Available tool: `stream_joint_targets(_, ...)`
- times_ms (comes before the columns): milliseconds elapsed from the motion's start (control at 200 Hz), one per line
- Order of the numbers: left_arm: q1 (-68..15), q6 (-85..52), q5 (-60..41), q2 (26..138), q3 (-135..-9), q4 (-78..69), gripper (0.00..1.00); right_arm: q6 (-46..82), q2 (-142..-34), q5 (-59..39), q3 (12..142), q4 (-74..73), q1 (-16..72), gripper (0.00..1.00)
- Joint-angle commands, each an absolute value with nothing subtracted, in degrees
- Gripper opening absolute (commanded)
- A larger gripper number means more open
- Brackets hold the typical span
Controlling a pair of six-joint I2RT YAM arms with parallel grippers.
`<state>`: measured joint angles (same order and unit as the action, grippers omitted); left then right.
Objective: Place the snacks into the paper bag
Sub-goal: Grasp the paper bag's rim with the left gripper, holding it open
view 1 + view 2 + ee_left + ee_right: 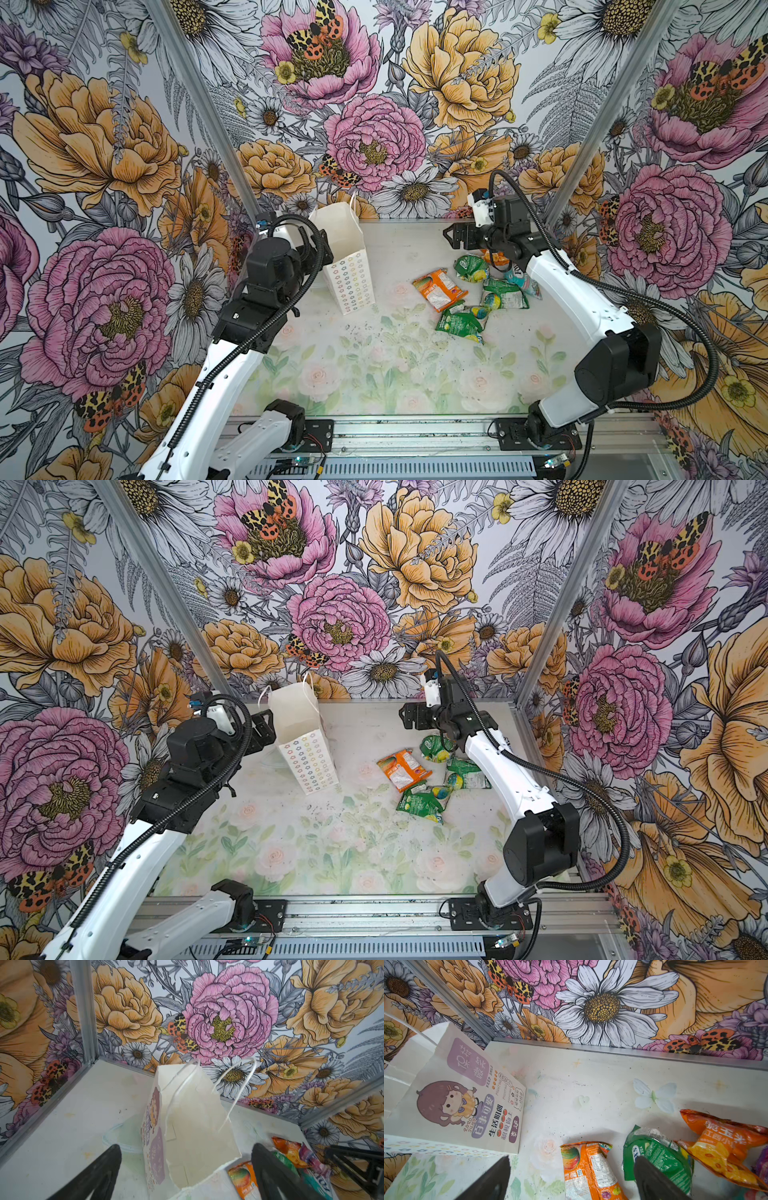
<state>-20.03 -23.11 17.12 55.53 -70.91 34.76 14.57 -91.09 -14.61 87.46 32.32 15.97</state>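
Right hand (451, 237): spread wide, empty, with the snacks (471, 268) clustered just under it.
Slip risk: the foil is crinkly and overlapping, so a pinch may drag two or lose one.
Left hand (266, 725): spread too, empty, just beside the paper bag (309, 762).
Tip risk: the bag is tall and light, and one nudge could topple it.
Room: bare surface (399, 257) between bag and snacks; back wall (415, 124) close beyond.

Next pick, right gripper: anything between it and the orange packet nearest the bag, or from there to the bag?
Nothing visible: clear air from the right gripper to the orange packet, bare table from packet to paper bag.
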Motion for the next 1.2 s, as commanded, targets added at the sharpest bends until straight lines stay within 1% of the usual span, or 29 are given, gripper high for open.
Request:
stream_joint_targets(0, -21.18, -26.29, 16.53, 58.74, -75.18, 43.48, 0.99, 15.24, -92.97, -13.37, 90.72, 36.49, 16.34, 0.95)
stream_joint_targets(140, -20.70, -29.25, 19.30, 63.46, -76.90, 46.63, 0.99, 15.21, -94.19, -13.36, 91.94, 37.36, 16.44, 0.95)
stream_joint_targets(255, -18.00, -31.38, 16.76, 67.42, -77.35, 47.77, 0.99, 15.19, -94.13, -13.36, 91.71, 37.62, 16.44, 0.95)
stream_joint_targets(345, -17.67, -32.74, 17.92, 70.02, -77.68, 47.74, 0.99, 14.84, -94.07, -13.31, 91.34, 37.69, 16.52, 0.95)
stream_joint_targets(475, -17.33, -34.19, 20.37, 72.17, -78.35, 47.60, 0.99, 14.64, -94.09, -13.17, 90.88, 37.76, 16.54, 0.95)
stream_joint_targets(821, -15.47, -34.89, 18.72, 77.54, -81.11, 47.48, 0.99, 14.24, -95.14, -13.45, 90.86, 37.79, 16.52, 0.95)
stream_joint_targets(881, -15.45, -34.98, 18.85, 78.08, -81.35, 47.55, 0.97, 14.28, -95.23, -13.47, 90.70, 37.78, 16.52, 0.95)
stream_joint_targets(921, -15.47, -35.16, 18.97, 78.22, -81.33, 47.49, 0.93, 14.24, -95.11, -13.45, 90.68, 37.79, 16.52, 0.95)
stream_joint_targets(976, -15.42, -35.32, 19.01, 78.39, -81.31, 47.45, 0.85, 14.24, -95.10, -13.45, 90.56, 37.76, 16.53, 0.95)
stream_joint_targets(1041, -15.12, -35.55, 18.37, 78.32, -80.98, 46.89, 0.71, 14.28, -95.02, -13.45, 90.54, 37.78, 16.57, 0.94)
stream_joint_targets(1106, -14.97, -35.81, 17.38, 78.27, -80.41, 46.17, 0.61, 14.42, -94.84, -13.51, 90.32, 37.69, 16.52, 0.94)
stream_joint_targets(1151, -14.80, -35.86, 16.70, 78.31, -80.09, 45.89, 0.56, 14.56, -94.76, -13.54, 90.14, 37.70, 16.52, 0.94)
stream_joint_targets(1196, -14.70, -35.95, 16.29, 78.39, -79.98, 45.79, 0.54, 14.55, -94.75, -13.55, 89.94, 37.70, 16.53, 0.94)
